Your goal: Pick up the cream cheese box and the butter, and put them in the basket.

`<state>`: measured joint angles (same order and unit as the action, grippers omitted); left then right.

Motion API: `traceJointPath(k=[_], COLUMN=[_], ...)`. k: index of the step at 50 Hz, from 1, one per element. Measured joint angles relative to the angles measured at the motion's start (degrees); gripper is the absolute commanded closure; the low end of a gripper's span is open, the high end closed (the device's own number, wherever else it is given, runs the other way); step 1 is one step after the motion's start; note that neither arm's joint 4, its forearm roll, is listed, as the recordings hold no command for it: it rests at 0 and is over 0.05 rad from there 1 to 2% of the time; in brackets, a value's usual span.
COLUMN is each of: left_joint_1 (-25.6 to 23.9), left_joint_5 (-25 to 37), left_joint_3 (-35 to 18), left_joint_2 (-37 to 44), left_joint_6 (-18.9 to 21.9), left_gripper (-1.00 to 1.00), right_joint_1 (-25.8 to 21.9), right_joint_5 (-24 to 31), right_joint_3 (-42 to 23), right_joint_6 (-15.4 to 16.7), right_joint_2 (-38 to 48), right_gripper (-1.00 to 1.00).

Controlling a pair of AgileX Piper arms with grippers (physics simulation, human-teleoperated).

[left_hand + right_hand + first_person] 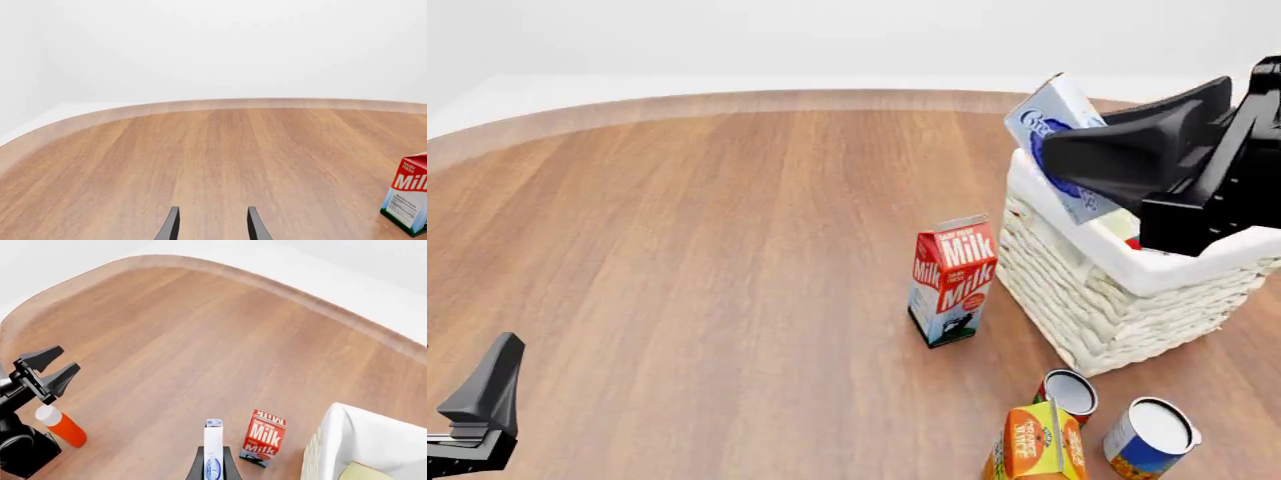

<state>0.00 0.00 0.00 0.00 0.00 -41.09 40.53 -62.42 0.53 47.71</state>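
Observation:
The cream cheese box (1052, 110), white with blue print, hangs tilted over the near-left rim of the wicker basket (1094, 300). My right gripper (1065, 160) is shut on it. In the right wrist view the box (213, 442) stands edge-on between the dark fingers (197, 466), beside the basket's cloth rim (333, 432). A sliver of red (1130, 243) shows inside the basket under the gripper; I cannot tell whether it is the butter. My left gripper (483, 398) sits low at the near left, open, with nothing between its fingers (171, 225).
A red-white milk carton (952, 280) stands just left of the basket. Two cans (1070, 392) (1149, 437) and an orange juice carton (1034, 440) sit in front of it. A red bottle with a white cap (60, 427) stands by the left arm (20, 445).

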Motion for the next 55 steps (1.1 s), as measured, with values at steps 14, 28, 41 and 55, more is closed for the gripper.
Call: traceJointPath(k=[14, 28, 41, 55], left_joint_1=[0.0, 0.0, 0.0, 0.0], left_joint_5=[0.0, 0.0, 0.0, 0.0], left_joint_3=[0.0, 0.0, 0.0, 0.0], left_joint_2=[0.0, 0.0, 0.0, 0.0], left_joint_6=[0.0, 0.0, 0.0, 0.0], left_gripper=[-1.0, -1.0, -1.0, -1.0], right_joint_1=[6.83, 13.96, 20.52, 26.87], right_joint_5=[1.47, 2.84, 2.2, -0.06], right_joint_3=[-0.79, -1.22, -0.92, 0.84], right_joint_6=[-0.03, -0.89, -1.85, -2.82], right_joint_2=[-2.88, -4.7, -4.37, -2.68], right_gripper=[1.0, 1.0, 1.0, 1.0])
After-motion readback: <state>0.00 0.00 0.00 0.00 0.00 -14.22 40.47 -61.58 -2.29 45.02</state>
